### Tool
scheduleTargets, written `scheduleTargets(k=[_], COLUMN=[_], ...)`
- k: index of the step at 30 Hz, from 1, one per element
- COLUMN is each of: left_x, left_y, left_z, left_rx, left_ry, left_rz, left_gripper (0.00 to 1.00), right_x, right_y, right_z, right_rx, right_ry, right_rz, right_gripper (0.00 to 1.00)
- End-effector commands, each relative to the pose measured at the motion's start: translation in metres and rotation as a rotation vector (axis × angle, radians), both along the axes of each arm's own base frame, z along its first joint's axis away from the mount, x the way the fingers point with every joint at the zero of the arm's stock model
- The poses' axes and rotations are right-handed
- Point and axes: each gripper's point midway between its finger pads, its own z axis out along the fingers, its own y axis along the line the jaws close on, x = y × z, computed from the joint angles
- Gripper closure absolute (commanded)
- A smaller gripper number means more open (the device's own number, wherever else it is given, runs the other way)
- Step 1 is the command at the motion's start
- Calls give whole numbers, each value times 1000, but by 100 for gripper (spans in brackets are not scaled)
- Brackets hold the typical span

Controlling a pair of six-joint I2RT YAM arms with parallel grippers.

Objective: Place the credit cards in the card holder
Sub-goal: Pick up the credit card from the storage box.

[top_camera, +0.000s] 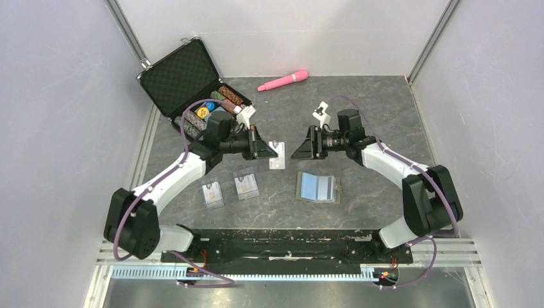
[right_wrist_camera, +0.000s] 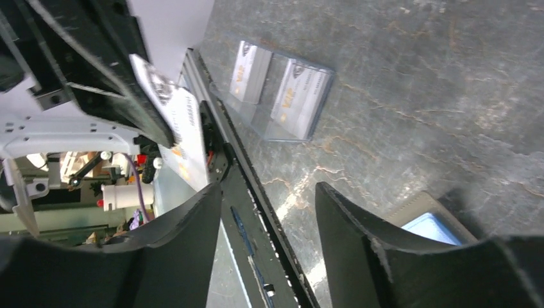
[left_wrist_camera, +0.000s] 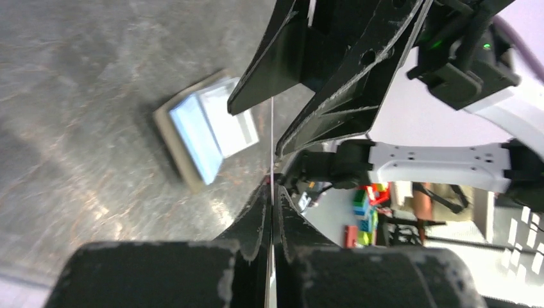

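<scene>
My left gripper (top_camera: 269,151) is shut on one whitish credit card (top_camera: 277,159) and holds it above the table, roughly flat. In the left wrist view the card (left_wrist_camera: 272,128) shows edge-on as a thin line between the closed fingers (left_wrist_camera: 256,224). My right gripper (top_camera: 299,149) faces it from the right, open and empty, a short gap away; it shows open in its own view (right_wrist_camera: 268,189). The tan card holder (top_camera: 317,187) lies open on the table below the right gripper, light-blue lining up. Two more credit cards (top_camera: 213,194) (top_camera: 247,186) lie in clear sleeves to the left.
A black hard case (top_camera: 186,80) with poker chips stands open at the back left, behind the left arm. A pink cylindrical object (top_camera: 283,80) lies at the back middle. Grey walls close the table on both sides.
</scene>
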Motion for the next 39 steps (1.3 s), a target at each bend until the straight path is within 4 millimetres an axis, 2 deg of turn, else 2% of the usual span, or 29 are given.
scheduleTargets(k=[1,4,11,16,20,23,26,27,31,32,35,39], left_x=[-8,-10,-15,-21,-24,-23,-19,-18,-14,-12,-13,-20], left_y=[-28,-32,-35,-37,-39,-38,-38,-37,-36,-36,-35,-41], left_z=[46,46,43,40,38,38,36,34,18,12,-16,-55], left_rx=[-220,-220,-219,-217,-215,-211,-198,-190,-135,-109,5,178], left_ry=[-64,-67,-56,-48,-42,-46,-49,-49,-17,-9,29,98], left_rz=[-155,-175,-192,-205,-209,-196,-173,-165,-141,-129,-115,-145], left_gripper=[98,98,98,96,93,82,67,65,65,65,66,69], right_x=[-13,-20,-27,-30,-38,-40,-38,-35,-17,-13,-17,-22], right_y=[7,10,12,13,14,13,13,13,0,-4,-22,-56], right_z=[42,58,74,88,95,92,80,73,18,11,-14,-45], right_rx=[155,242,364,443,493,491,442,410,119,66,-21,-114], right_ry=[-108,-120,-92,-90,-78,-69,-63,-53,-53,-66,4,89], right_rz=[68,80,78,88,116,122,108,96,31,26,3,-78], right_gripper=[45,50,67,75,98,100,100,100,100,100,100,100])
